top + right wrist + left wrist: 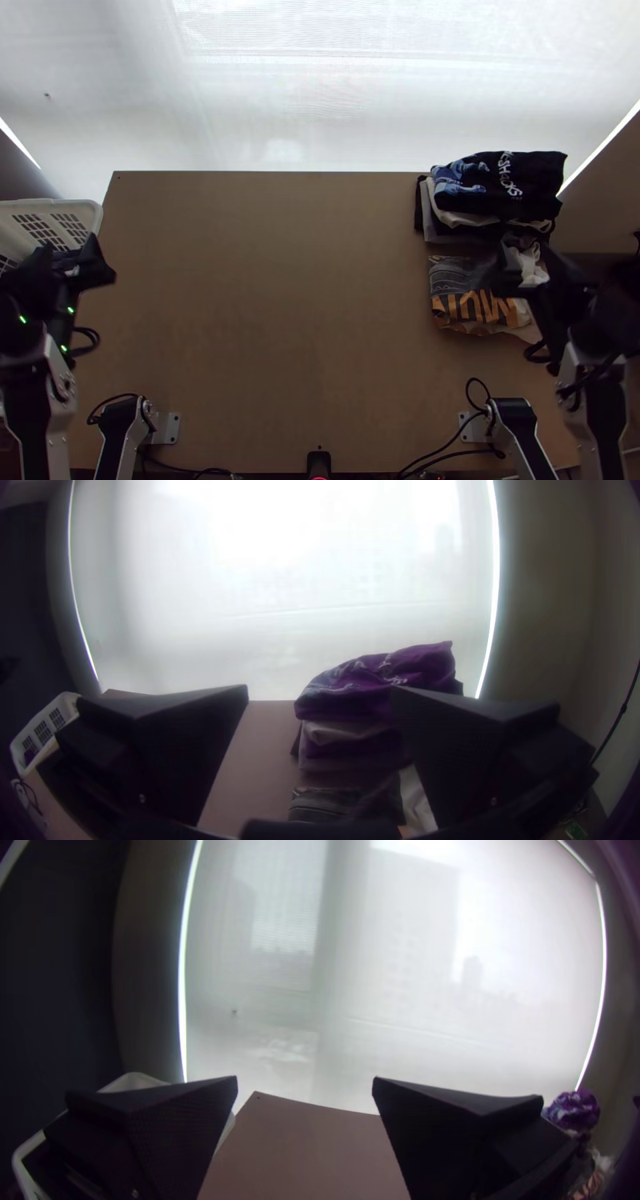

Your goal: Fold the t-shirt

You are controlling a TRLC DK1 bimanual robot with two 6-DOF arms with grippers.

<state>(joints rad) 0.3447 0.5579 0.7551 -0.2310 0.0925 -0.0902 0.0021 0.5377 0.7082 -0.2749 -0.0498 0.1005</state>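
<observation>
My left claw (pixel 70 260) hung at the left side of the desk (pixel 264 304), by the white basket (pixel 54 210), its two wide black fingers spread with nothing between them. My right claw (pixel 530 260) hung over the right side, also spread and holding nothing.

A dark T-shirt (pixel 532 178) with pale lettering and a blue picture lay folded on top of a stack of folded clothes (pixel 442 230) at the desk's far right. Just nearer than the stack lay a grey cloth (pixel 450 276) with large orange letters, folded, partly behind my right claw in the view from above. A whitish cloth (pixel 531 262) lay rumpled beside it, to the right. I couldn't tell which piece was the one to fold. A pale window blind (pixel 280 88) hung beyond the desk's far edge.
</observation>
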